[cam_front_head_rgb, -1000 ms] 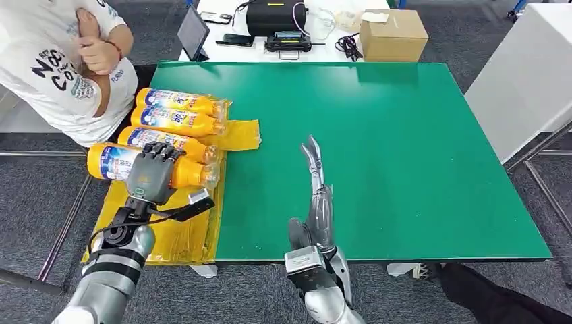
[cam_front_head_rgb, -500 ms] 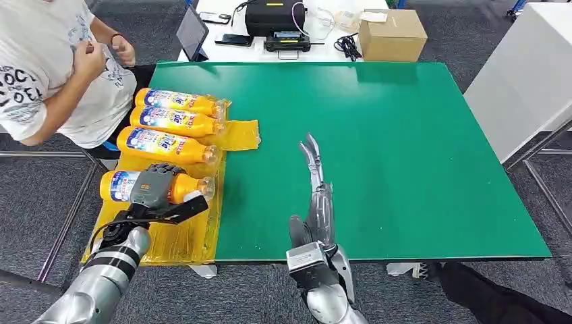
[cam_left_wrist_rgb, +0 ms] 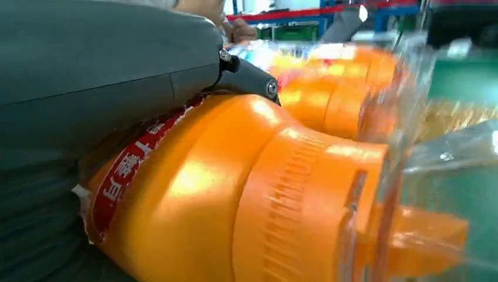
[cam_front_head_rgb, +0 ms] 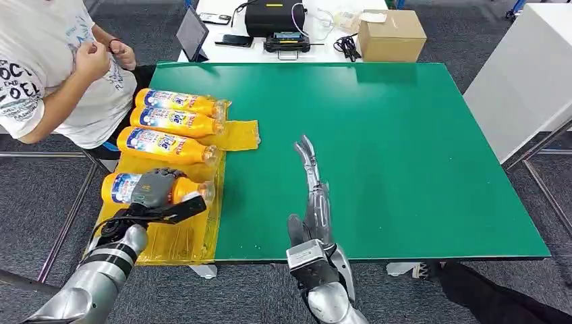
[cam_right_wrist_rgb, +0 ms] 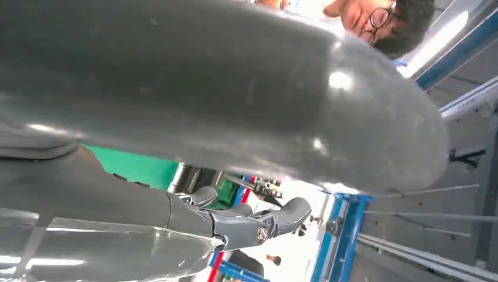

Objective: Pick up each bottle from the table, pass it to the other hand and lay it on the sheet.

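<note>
Leftmost, the left hand [cam_front_head_rgb: 156, 189] wraps its fingers over an orange plastic bottle with a blue label [cam_front_head_rgb: 121, 187], lying on the yellow plastic sheet [cam_front_head_rgb: 177, 233] nearest the robot, beside three like bottles [cam_front_head_rgb: 168, 123]. Further right, the right hand [cam_front_head_rgb: 314, 192] hovers over the green table [cam_front_head_rgb: 405, 155], fingers straight and empty.

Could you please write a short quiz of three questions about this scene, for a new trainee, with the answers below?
1. True or false: the left hand grips the nearest bottle over the yellow sheet.
2. How many orange bottles lie at the left edge of the green table?
3. The right hand is: A) holding a bottle; B) empty, with its fingers stretched out over the table; C) touching the cardboard box.

Key:
1. True.
2. Four: three further bottles lie beyond the gripped one.
3. B.
</note>
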{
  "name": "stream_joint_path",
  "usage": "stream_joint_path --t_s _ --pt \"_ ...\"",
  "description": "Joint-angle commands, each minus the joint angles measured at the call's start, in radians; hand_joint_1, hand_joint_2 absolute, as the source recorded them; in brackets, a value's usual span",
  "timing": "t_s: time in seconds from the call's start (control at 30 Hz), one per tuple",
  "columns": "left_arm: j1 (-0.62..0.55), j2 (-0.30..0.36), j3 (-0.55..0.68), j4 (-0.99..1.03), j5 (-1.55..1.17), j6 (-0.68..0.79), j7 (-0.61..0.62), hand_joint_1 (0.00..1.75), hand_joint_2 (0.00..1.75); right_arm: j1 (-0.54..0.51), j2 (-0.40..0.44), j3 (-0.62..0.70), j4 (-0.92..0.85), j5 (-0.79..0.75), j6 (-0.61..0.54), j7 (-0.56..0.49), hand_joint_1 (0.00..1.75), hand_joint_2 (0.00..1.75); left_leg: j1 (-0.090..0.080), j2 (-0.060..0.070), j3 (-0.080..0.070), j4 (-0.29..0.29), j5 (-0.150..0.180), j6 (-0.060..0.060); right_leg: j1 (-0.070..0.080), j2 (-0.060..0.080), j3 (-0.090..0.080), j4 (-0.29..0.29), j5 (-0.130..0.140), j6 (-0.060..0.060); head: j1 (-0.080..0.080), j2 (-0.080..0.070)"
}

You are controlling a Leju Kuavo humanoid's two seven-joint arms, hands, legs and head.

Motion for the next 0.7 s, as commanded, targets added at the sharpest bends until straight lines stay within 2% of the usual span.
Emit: stream_joint_path --t_s 0.03,0.27,0.3,0.37,0.53,0.6,0.63,0.67,0.7 --pt "-0.017 0.034 -0.146 0.169 -0.097 -0.094 0.065 0.0 1.75 -0.027 -0.019 -0.018 0.075 0.043 0.008 0.01 0.0 0.0 0.001 0.002 0.005 -0.002 -0.001 -0.001 0.001 0.001 0.005 -0.002 0.0 -0.002 0.0 0.0" --pt "-0.021 0.039 -0.145 0.17 -0.093 -0.098 0.059 0.0 1.75 -0.028 -0.017 -0.014 0.08 0.045 0.007 0.01 0.0 0.0 0.0 0.003 0.013 -0.003 -0.002 -0.002 0.0 0.004 0.012 -0.002 0.0 -0.003 0.0 0.0" --pt "-0.022 0.037 -0.133 0.173 -0.072 -0.125 0.049 0.0 0.0 -0.028 -0.016 -0.013 0.083 0.039 0.016 0.015 0.0 0.0 0.0 0.003 0.013 -0.003 -0.002 -0.002 0.001 0.003 0.012 -0.002 0.0 -0.003 0.0 0.0" --pt "-0.012 0.031 -0.091 0.168 0.004 -0.184 0.003 0.0 0.0 -0.029 -0.011 -0.012 0.093 0.032 0.016 0.013 0.0 0.0 0.0 0.002 0.013 -0.002 -0.002 -0.002 0.0 0.001 0.012 -0.002 -0.001 -0.002 0.0 0.0" --pt "0.001 0.043 -0.072 0.164 0.084 -0.269 -0.041 0.0 0.0 -0.041 -0.007 -0.02 0.12 0.007 0.029 0.009 0.0 0.0 0.0 0.003 0.016 -0.003 -0.002 -0.002 0.0 0.003 0.016 -0.002 -0.001 -0.003 0.0 0.0" --pt "0.0 0.062 -0.114 0.169 0.067 -0.296 -0.027 0.0 0.0 -0.048 -0.006 -0.019 0.135 0.011 0.025 0.008 0.0 0.0 0.001 0.002 0.017 -0.003 -0.002 -0.002 0.001 0.003 0.017 -0.003 -0.001 -0.003 0.0 0.0" --pt "-0.002 0.068 -0.126 0.179 0.068 -0.318 -0.022 0.0 1.75 -0.05 -0.002 -0.021 0.143 0.034 -0.005 0.005 0.0 0.0 0.0 0.001 0.017 -0.003 -0.002 -0.002 0.0 0.002 0.017 -0.003 -0.001 -0.003 0.0 0.0" --pt "0.002 0.069 -0.103 0.186 0.108 -0.348 -0.032 0.0 1.75 -0.052 0.004 -0.025 0.152 0.015 0.001 0.01 0.0 1.75 0.0 -0.001 0.017 -0.002 -0.002 -0.002 0.0 0.001 0.017 -0.002 -0.001 -0.002 0.0 0.0" --pt "0.006 0.071 -0.102 0.187 0.119 -0.361 -0.038 0.0 1.75 -0.055 0.003 -0.022 0.157 0.015 0.0 0.01 0.0 1.75 0.001 0.001 0.018 -0.003 -0.002 -0.002 0.001 0.003 0.019 -0.003 0.0 -0.003 0.0 0.0"
